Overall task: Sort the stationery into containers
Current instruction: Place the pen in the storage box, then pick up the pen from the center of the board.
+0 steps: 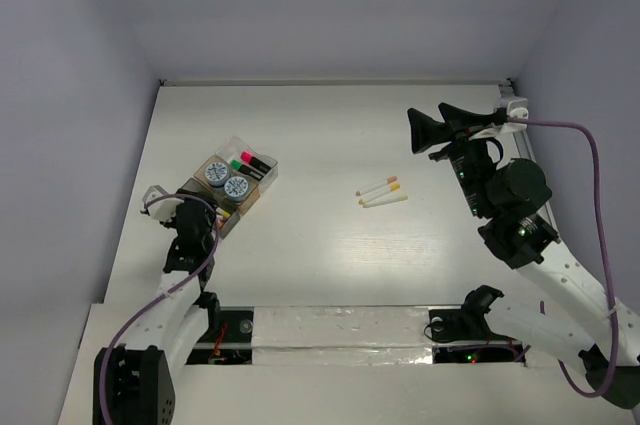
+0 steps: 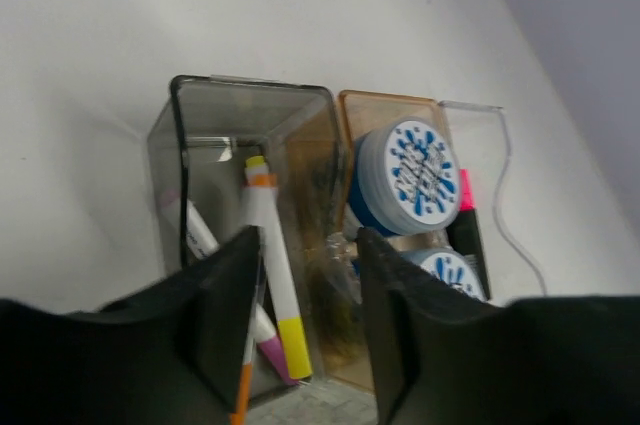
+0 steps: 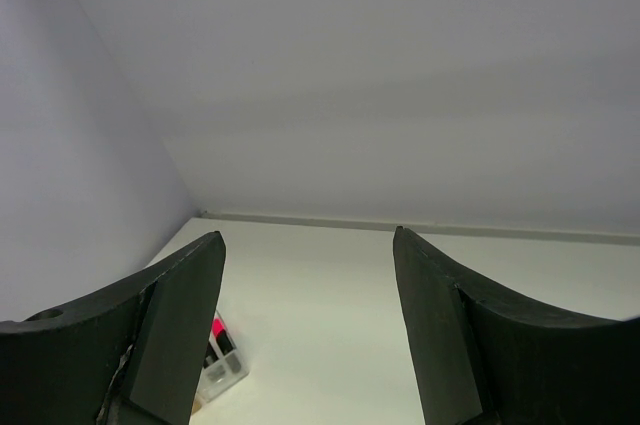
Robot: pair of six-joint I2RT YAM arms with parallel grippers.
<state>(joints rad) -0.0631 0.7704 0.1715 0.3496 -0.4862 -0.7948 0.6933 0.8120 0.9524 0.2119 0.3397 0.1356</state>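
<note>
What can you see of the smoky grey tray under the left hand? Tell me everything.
The smoky grey tray is a small rectangular box of dark see-through plastic, open-topped, with rounded corners. It stands flat on the white table, one long side against the tan tray. Thin white pens with yellow, orange and pink tips lie lengthwise inside. The left hand hovers open above its near end, seemingly not touching.

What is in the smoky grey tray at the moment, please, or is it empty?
Not empty: the left wrist view shows several thin white pens lying inside the smoky grey tray.
</note>
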